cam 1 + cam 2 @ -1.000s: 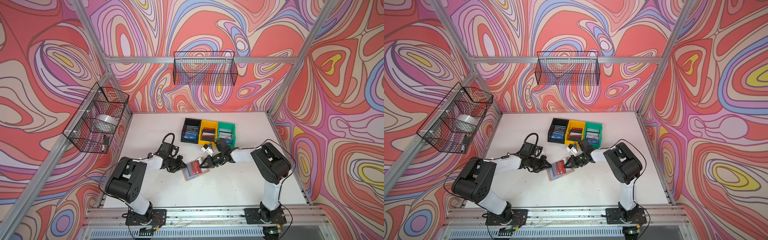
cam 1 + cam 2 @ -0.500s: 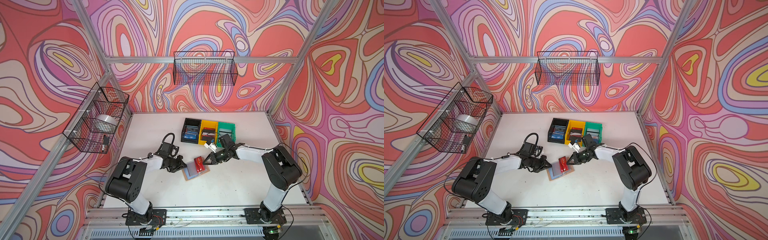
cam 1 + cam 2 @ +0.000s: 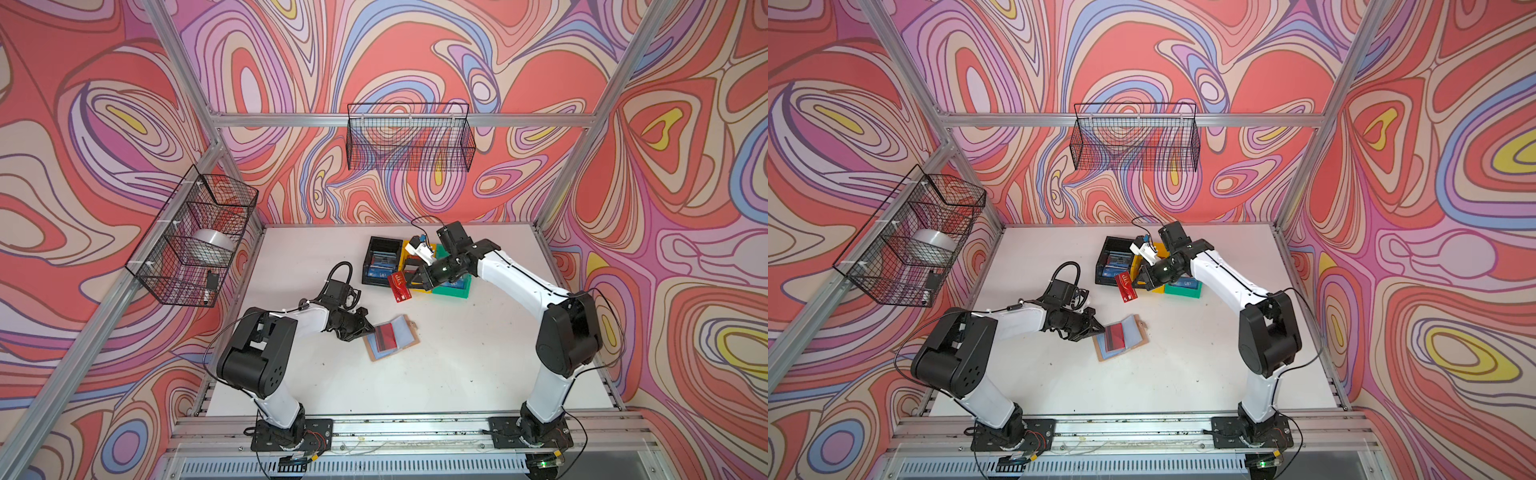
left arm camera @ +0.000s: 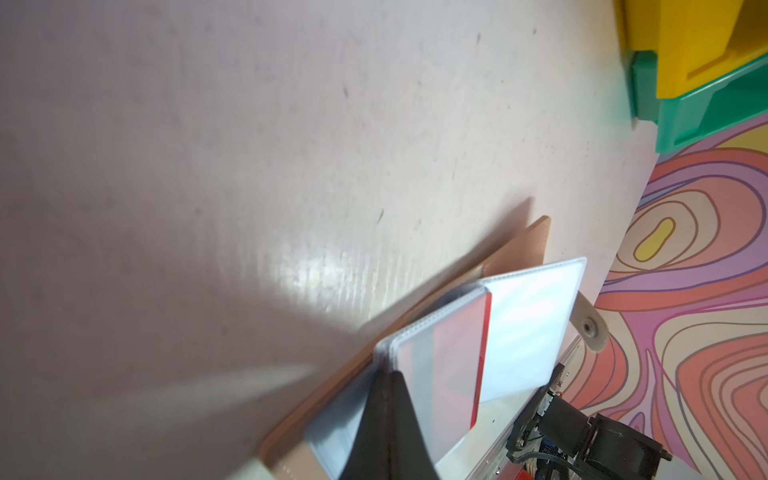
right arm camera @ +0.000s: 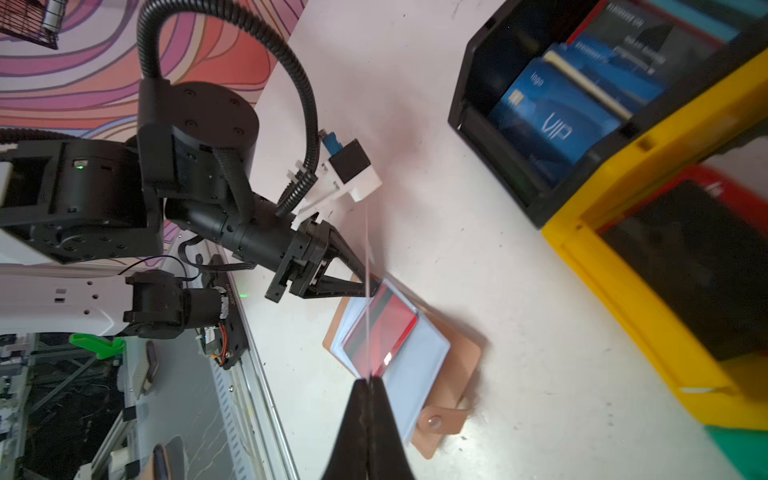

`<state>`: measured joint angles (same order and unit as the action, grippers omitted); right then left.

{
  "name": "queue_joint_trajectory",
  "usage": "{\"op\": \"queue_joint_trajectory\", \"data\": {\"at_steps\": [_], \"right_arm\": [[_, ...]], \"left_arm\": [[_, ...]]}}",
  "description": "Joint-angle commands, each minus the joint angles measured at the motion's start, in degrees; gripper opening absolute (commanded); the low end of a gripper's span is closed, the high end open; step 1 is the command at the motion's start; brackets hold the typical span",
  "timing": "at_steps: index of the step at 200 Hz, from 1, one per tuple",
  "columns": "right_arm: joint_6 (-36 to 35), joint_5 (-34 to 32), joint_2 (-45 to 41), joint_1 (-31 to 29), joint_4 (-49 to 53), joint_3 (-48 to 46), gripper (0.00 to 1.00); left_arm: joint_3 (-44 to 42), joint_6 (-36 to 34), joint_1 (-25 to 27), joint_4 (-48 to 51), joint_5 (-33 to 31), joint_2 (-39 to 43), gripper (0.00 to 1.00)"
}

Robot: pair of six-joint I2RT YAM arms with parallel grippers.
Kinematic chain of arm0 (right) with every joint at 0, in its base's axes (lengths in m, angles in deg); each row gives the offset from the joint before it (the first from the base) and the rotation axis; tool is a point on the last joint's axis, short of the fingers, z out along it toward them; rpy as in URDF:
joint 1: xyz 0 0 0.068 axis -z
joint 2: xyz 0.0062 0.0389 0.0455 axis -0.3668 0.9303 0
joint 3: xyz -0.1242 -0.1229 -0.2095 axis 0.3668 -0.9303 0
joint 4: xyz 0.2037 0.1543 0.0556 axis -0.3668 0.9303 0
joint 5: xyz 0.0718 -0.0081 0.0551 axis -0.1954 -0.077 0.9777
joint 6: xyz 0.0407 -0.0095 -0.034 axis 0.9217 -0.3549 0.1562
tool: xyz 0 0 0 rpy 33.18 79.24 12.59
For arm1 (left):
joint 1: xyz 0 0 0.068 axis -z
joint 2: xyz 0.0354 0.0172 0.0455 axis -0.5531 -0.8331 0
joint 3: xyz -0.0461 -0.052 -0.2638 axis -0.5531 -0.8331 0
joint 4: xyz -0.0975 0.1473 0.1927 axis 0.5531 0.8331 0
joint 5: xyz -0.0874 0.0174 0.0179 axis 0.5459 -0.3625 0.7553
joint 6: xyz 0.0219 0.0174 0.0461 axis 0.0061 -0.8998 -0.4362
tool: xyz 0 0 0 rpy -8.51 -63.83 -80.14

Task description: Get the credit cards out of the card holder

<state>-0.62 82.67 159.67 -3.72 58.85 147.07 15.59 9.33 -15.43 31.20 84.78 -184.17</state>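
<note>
The right gripper [image 3: 412, 280] is clamped on one red credit card [image 3: 400, 285]. It holds the card above the counter [image 3: 457, 374], with the "VIP" face showing in both top views [image 3: 1127, 286]. In the right wrist view this card appears edge-on between the closed fingertips [image 5: 360, 409]. The black bin [image 3: 384, 240] sits just behind the card. The card holder [image 3: 402, 332] lies open and flat on the counter, well apart from the right gripper and directly at the tip of the left gripper [image 3: 368, 328]. The left gripper's jaws are closed together, and the tip touches the nearest sleeve edge of the card holder [image 4: 532, 316]. A second credit card [image 3: 384, 336] sits in the sleeve just beyond that tip, dark stripe up.
</note>
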Motion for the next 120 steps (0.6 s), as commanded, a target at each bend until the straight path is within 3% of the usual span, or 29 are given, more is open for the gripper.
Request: {"op": "queue_joint_trajectory", "data": {"at_steps": [1,31,57,120], "right_arm": [[-5.18,-4.66,5.49,1.59,9.16,6.48,0.0],[-8.25,-8.51,12.02,3.62,13.56,17.72,0.0],[-11.88,-17.95,18.12,4.96,19.03,27.94,0.0],[-21.44,-24.22,25.18,6.34,21.1,37.95,0.0]], "left_arm": [[1.63,-2.52,-0.09,4.8,-3.38,-3.34,0.0],[4.34,-3.73,-0.1,5.9,-2.29,-5.61,0.0],[4.48,-3.51,-0.12,5.48,-1.13,-6.52,0.0],[3.94,-3.1,-0.09,3.62,1.04,-6.8,0.0]]}}
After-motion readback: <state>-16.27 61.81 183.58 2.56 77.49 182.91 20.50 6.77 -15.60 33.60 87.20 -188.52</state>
